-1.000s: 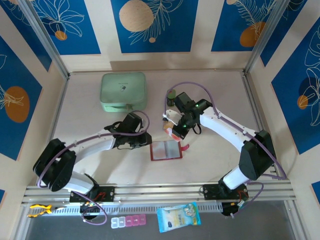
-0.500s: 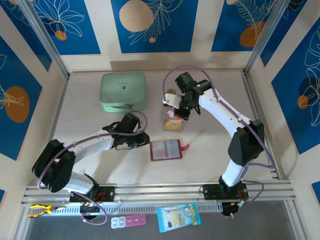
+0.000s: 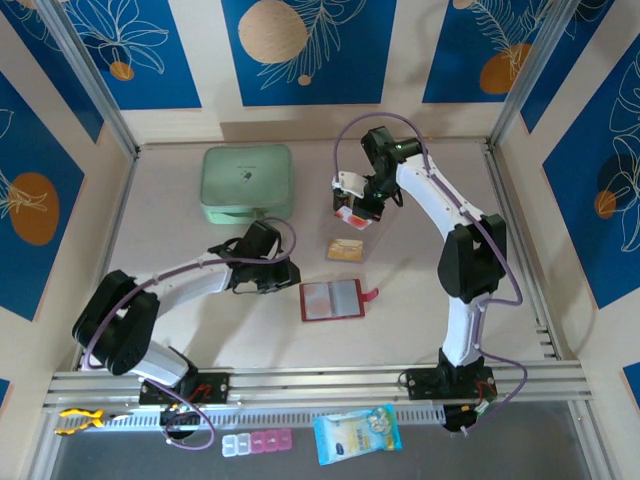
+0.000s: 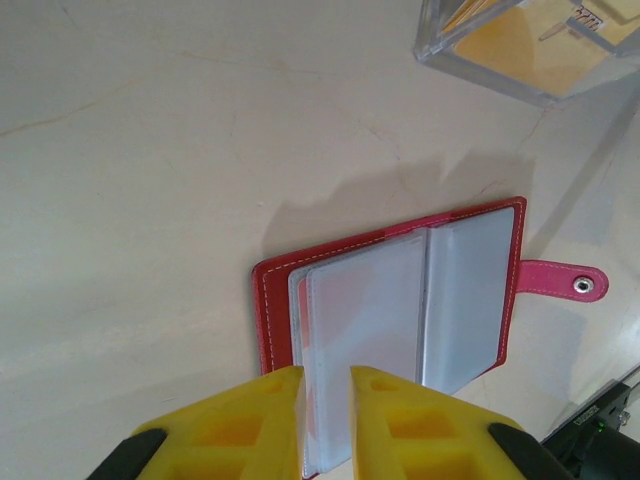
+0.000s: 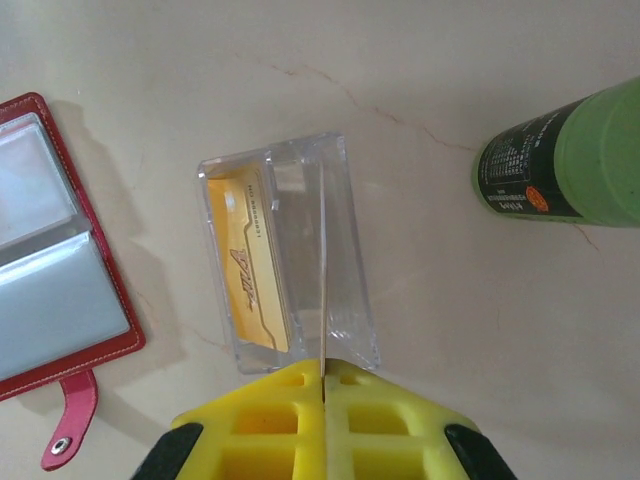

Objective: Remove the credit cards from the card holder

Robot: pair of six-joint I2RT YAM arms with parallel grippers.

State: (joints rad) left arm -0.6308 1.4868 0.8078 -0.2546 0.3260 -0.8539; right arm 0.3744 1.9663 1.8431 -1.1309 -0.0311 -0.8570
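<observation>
The dark-red card holder [image 3: 332, 299] lies open on the table with its clear sleeves up [image 4: 400, 300] and its snap tab pointing right. My left gripper [image 3: 289, 275] stands over its left edge, the yellow jaws [image 4: 325, 382] a narrow gap apart with the sleeves showing between them. My right gripper [image 3: 352, 213] is shut on one of the credit cards, seen edge-on [image 5: 323, 260] and held upright over a clear tray [image 5: 356, 290]. A yellow-orange card [image 5: 252, 262] leans inside that tray.
A green bottle [image 5: 560, 150] stands just behind the tray. A mint-green zip case [image 3: 247, 184] sits at the back left. In front of the rail lie a pill organiser [image 3: 257, 443] and a blue packet [image 3: 357, 433].
My right gripper has carried the card from beside the card holder back toward the far side, and it now hangs above the clear tray. The left gripper and card holder have stayed put.
</observation>
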